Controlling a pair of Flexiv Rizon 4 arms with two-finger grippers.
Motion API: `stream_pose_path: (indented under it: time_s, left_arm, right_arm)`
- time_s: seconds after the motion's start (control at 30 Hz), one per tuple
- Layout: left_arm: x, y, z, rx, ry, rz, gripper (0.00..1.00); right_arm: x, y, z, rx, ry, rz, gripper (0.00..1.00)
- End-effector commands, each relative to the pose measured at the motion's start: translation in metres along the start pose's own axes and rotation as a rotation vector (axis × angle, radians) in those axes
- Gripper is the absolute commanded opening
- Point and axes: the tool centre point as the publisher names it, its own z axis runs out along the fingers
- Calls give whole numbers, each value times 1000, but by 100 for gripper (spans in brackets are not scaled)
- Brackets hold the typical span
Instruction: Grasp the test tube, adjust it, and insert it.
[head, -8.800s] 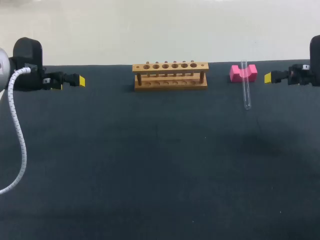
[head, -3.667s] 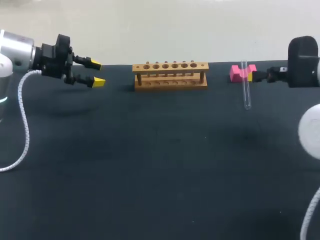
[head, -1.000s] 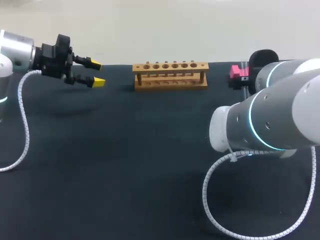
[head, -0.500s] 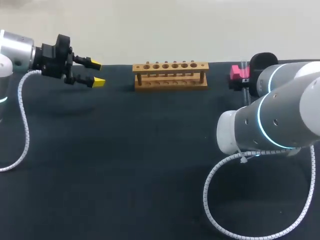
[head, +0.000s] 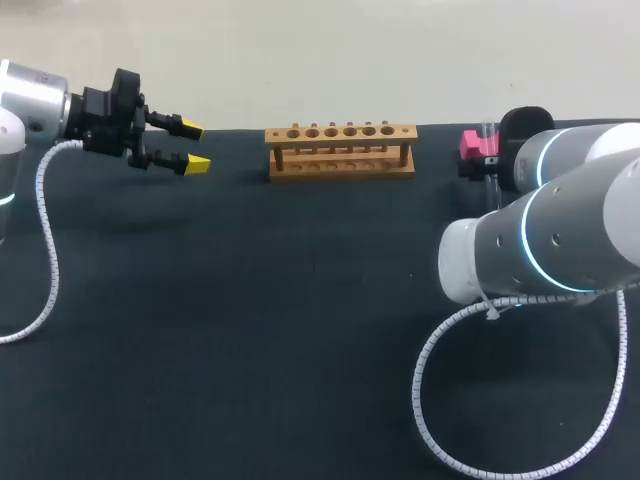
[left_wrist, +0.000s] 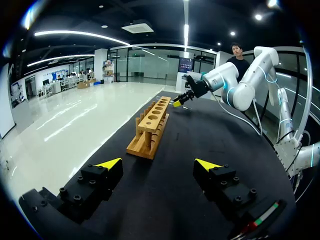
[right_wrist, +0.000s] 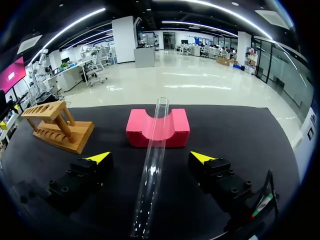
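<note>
Plainly the test tube (right_wrist: 151, 175) lies tilted on the dark table (head: 300, 320), at the upper right of the head view. Its long axis runs straight ahead from the right gripper (right_wrist: 150, 159), and its open mouth points away, propped in the notch of the pink block (right_wrist: 139, 131). The right gripper's fingers stand spread on either side of the glass, crosswise to that axis and apparently not touching it. The wooden rack (head: 340, 150) sits well apart at the upper middle. The left gripper (head: 194, 146), fingers also parted and empty, hangs far off at the upper left, so the right arm is much the nearer.
</note>
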Motion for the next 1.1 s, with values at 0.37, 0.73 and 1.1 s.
stream_pose_path:
  time_s: [0.37,0.73,1.1]
  left_arm:
    - [1,-2,0,-6,-4,3,100]
    - [1,-2,0,-6,-4,3,100]
    - [1,-2,0,-6,-4,3,100]
  right_arm:
    - [0,-4,11,-1,4,7,100]
    - [4,-5,19,2,19,9,77]
    - [5,-5,21,2,25,4,62]
